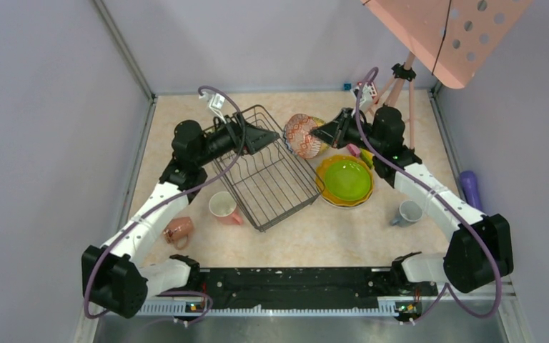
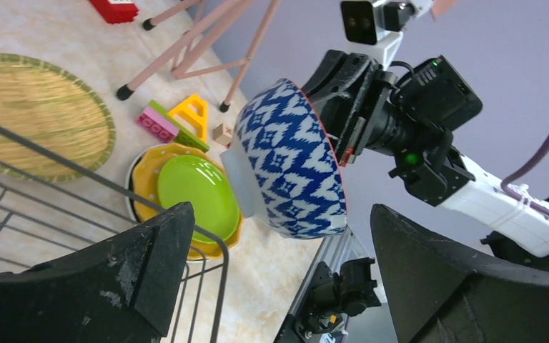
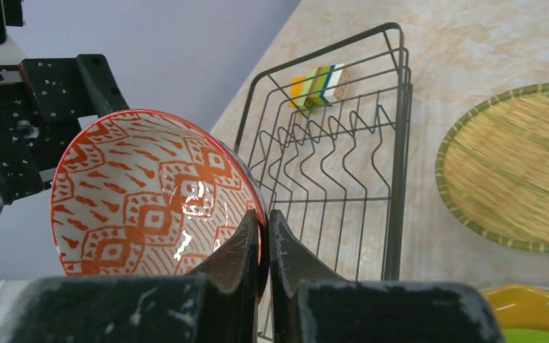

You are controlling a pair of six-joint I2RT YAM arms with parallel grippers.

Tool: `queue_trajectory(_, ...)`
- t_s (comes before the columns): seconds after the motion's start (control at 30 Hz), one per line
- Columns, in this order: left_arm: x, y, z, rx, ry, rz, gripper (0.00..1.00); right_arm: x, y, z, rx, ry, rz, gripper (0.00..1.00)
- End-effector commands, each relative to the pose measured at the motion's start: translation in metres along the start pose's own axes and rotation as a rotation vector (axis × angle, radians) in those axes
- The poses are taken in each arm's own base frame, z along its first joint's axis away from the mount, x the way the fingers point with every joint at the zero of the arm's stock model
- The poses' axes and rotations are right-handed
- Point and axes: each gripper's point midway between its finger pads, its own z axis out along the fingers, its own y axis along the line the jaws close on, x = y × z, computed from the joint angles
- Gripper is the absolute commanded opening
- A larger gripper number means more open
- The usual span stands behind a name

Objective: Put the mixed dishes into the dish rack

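The blue-white patterned ceramic bowl is pinched at the rim by the right end effector: likely slick and fragile. The left end effector is spread open.

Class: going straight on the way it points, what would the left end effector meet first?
Most likely the blue-and-white patterned ceramic bowl, pinched at its rim by the shut right end effector; it hangs ahead of the open left end effector, though depth is unclear.
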Motion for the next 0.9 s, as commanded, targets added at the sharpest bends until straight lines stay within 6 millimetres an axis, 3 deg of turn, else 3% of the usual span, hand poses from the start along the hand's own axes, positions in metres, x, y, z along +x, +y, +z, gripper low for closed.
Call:
queue_trajectory(0.0, -0.006, -0.025, 0.010, 0.079, -0.036, 0.050, 0.98, -0.026, 0.045, -0.007, -0.158, -0.063, -0.047, 0.00)
queue_trajectory(0.63, 0.018, -0.043, 0.032, 0.183, 0.059, -0.072, 0.96, -0.026, 0.047, -0.001, -0.167, -0.066, -0.019, 0.00)
queue_trajectory(0.87, 0.021, -0.038, 0.031, 0.147, 0.064, -0.072, 0.77, -0.028, 0.043, 0.001, -0.153, -0.076, -0.021, 0.00)
